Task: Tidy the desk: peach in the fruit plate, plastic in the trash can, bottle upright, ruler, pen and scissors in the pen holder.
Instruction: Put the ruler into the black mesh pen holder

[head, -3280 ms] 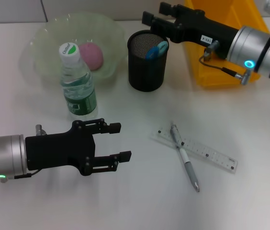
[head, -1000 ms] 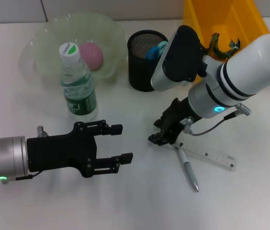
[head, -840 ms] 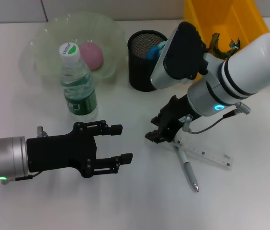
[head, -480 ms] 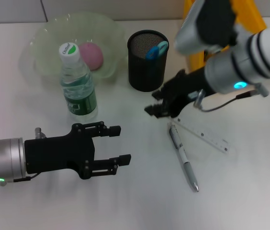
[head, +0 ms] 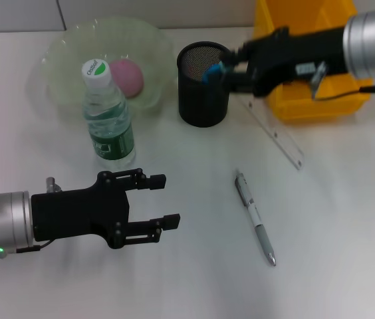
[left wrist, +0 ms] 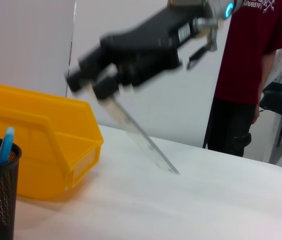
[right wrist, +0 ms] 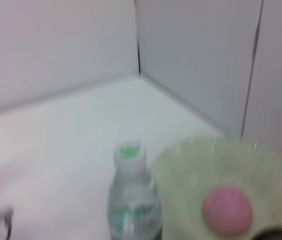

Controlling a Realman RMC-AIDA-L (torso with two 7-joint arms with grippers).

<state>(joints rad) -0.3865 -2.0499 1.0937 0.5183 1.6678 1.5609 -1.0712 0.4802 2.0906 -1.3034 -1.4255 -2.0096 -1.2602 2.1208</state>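
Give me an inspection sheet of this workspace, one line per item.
Surface: white desk, no spills seen.
Job's things: peach in the fruit plate; bottle upright beside the plate; ruler held slanting, lifted, beside the pen holder; blue-handled item already in the holder; pen lying on the desk.
Clutter: yellow bin behind the right arm.
Grippers: right gripper shut on the ruler's upper end; left gripper open, low over the desk.
Cables: short cable on the right wrist.
Surroundings: person in a red shirt stands nearby.
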